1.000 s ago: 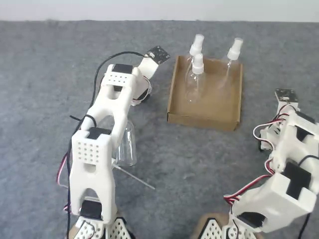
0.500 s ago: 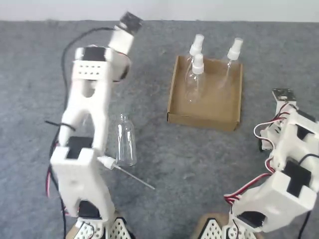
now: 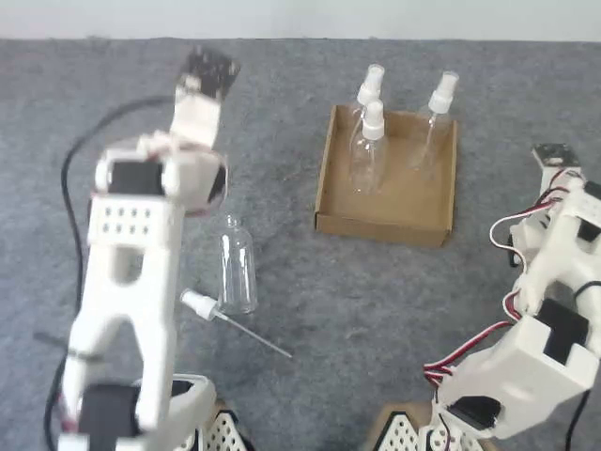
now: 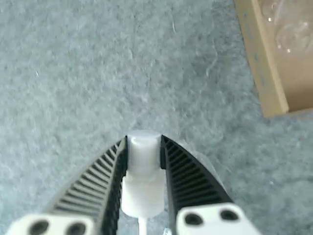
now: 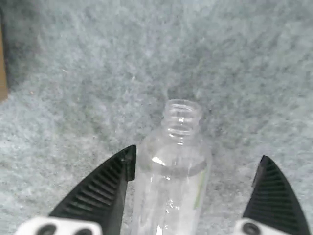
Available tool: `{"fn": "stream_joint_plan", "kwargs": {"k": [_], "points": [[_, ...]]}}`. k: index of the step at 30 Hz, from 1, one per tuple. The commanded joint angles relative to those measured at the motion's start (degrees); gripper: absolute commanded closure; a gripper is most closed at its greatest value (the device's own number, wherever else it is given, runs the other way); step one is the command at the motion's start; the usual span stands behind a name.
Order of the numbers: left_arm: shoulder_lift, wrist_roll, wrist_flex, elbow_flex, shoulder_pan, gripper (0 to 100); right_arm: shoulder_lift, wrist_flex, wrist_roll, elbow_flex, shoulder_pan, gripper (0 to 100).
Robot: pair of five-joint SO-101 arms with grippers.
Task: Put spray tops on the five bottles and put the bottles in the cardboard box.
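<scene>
The spray top (image 4: 143, 171) is sitting clamped between the ribbed fingers of your left claw (image 4: 143, 142). Its long axis is running along the claw's own line, with what looks like its thin tube showing at the wrist end.

The nearest open bottle (image 3: 237, 272) is lying on its side, neck toward the back, at about eight o'clock from the middle of the mat (image 3: 310, 310). It is lying toward five o'clock from the top of your left arm (image 3: 127, 272). My reading is that the fit is turning on bringing the top's axis in line with that neck.

A second spray top (image 3: 199, 303) is lying flat just beside that bottle at its seven o'clock, with its tube pointing toward four o'clock.

The other bottle (image 5: 176, 161), also uncapped, is lying on its side between the wide-open fingers of your right claw (image 5: 197, 154). It is close against one finger and apart from the other, so nothing is gripping it.

The box (image 3: 380, 227) is sitting at one o'clock with three capped bottles (image 3: 371, 141) standing inside.

Your left arm is standing tall with the elbow bent and the wrist high at ten o'clock. Your right arm (image 3: 549, 348) is folding low at four o'clock.
</scene>
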Motion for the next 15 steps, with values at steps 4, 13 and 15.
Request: {"fn": "stream_joint_plan", "kwargs": {"k": [4, 13, 15], "points": [[-17.67, 0.79, -9.85, 24.75, -0.35, 99, -1.01, 7.52, 3.43, -3.87, 0.4, 67.8], [-22.95, 0.79, -10.11, 30.29, -0.44, 99, 1.71, 7.69, 7.82, -4.22, 1.98, 71.1], [-22.86, 0.79, -10.11, 30.37, -0.44, 99, 3.74, 7.34, 7.82, -4.22, 1.98, 73.8]]}}
